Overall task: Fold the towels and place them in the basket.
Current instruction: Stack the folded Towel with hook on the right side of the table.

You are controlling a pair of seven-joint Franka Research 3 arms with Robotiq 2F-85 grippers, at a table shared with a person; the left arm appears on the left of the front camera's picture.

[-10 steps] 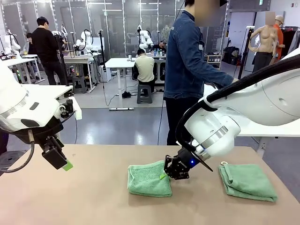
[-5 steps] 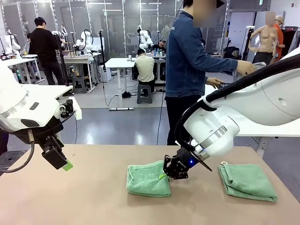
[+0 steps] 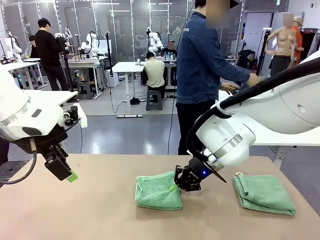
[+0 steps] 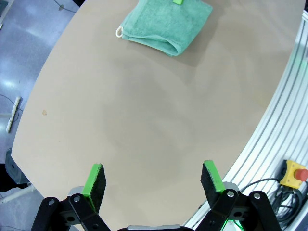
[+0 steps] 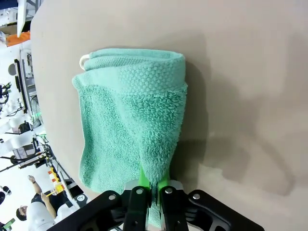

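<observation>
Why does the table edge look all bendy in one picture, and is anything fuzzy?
Left wrist view: the wide lens curves the table edge. Right wrist view: the towel is sharp and throws a soft dark shadow beside it. Front view: even room light; the near left arm looks slightly soft.

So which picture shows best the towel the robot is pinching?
The right wrist view: the towel looms large, its edge pinched in the right tool. The front view shows it smaller, side-on. The left wrist view catches it far off at the top.

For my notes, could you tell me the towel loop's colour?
White loop, clearest in the right wrist view.
</observation>
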